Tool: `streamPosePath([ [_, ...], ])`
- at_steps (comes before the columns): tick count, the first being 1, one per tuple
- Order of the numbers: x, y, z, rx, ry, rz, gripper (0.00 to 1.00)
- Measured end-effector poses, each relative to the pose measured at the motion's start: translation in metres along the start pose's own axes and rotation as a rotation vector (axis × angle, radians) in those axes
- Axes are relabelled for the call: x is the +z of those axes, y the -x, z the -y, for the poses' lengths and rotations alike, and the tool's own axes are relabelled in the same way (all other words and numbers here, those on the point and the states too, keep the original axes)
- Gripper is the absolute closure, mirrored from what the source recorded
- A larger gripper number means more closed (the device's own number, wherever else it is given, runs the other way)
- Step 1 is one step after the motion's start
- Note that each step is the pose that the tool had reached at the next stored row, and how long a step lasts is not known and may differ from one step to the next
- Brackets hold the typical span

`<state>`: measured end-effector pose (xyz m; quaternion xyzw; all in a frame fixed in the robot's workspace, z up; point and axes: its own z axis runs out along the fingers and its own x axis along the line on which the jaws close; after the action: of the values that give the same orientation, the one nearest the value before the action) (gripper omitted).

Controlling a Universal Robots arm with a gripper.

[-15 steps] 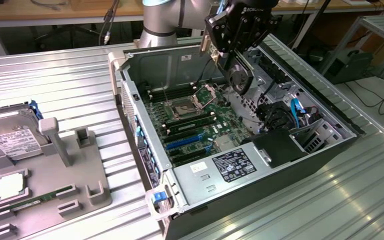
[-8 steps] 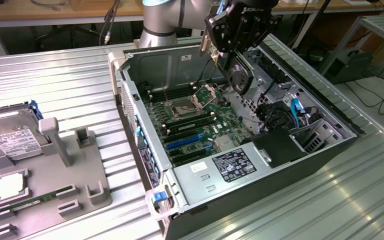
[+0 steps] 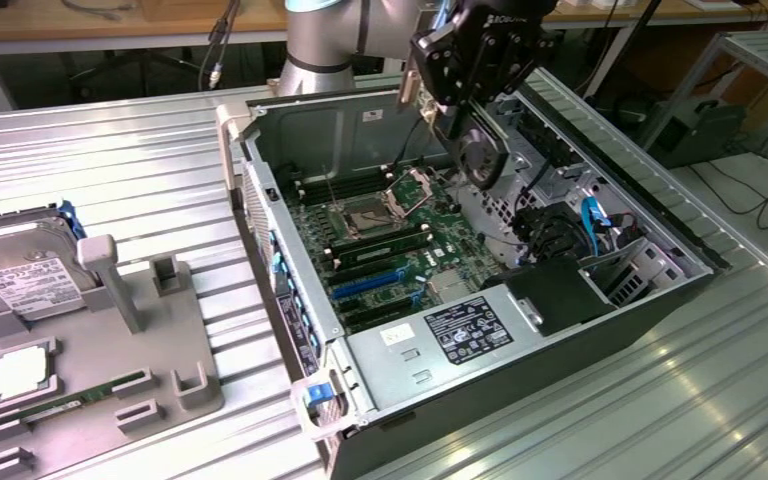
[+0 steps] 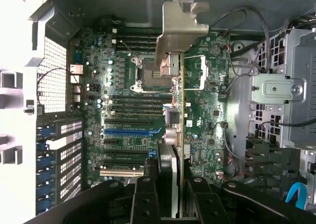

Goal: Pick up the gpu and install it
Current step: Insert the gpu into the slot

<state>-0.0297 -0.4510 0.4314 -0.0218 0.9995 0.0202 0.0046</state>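
My gripper [image 3: 475,105] hangs over the open computer case [image 3: 267,210], shut on the gpu [image 3: 486,155]. The gpu is a dark flat card held upright, above the far end of the motherboard [image 3: 398,255]. In the wrist view the gpu [image 4: 180,110] shows edge-on between my black fingers [image 4: 144,199], and its silver bracket [image 4: 176,29] points away from the camera. The card floats above the board, over the area beside the CPU socket [image 4: 148,73] and apart from the blue expansion slots [image 4: 131,131]. The gripper [image 4: 173,197] clamps the card's near end.
A grey holder [image 3: 157,350] on the exterior view's left carries a silver hard drive [image 3: 24,275], a square chip [image 3: 20,372] and a green memory stick [image 3: 71,405]. Inside the case are drive cages, cables [image 3: 591,215] and a black power supply [image 3: 564,295]. The case stands on a ribbed metal table [image 3: 131,170].
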Motion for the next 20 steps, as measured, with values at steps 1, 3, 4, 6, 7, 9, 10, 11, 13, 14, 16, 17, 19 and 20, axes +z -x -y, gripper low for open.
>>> streamPosePath([
  [1,0.0000,0.0000,0.0000,-0.011,0.0001,-0.0004,0.72],
  [3,0.0000,0.0000,0.0000,-0.036,0.0004,-0.0015,0.72],
  [4,0.0000,0.0000,0.0000,-0.056,0.0006,-0.0022,0.72],
  [6,0.0000,0.0000,0.0000,-0.096,0.0009,-0.0039,0.72],
  [7,0.0000,0.0000,0.0000,-0.106,0.0011,-0.0043,0.72],
  [9,0.0000,0.0000,0.0000,-0.133,0.0013,-0.0054,0.72],
  [10,0.0000,0.0000,0.0000,-0.144,0.0014,-0.0058,0.72],
  [11,0.0000,0.0000,0.0000,-0.155,0.0016,-0.0063,0.72],
  [13,0.0000,0.0000,0.0000,-0.178,0.0018,-0.0072,0.72],
  [14,0.0000,0.0000,0.0000,-0.194,0.0019,-0.0078,0.72],
  [16,0.0000,0.0000,0.0000,-0.218,0.0023,-0.0087,0.72],
  [17,0.0000,0.0000,0.0000,-0.229,0.0024,-0.0092,0.72],
  [19,0.0000,0.0000,0.0000,-0.270,0.0028,-0.0108,0.72],
  [20,0.0000,0.0000,0.0000,-0.286,0.0030,-0.0115,0.72],
])
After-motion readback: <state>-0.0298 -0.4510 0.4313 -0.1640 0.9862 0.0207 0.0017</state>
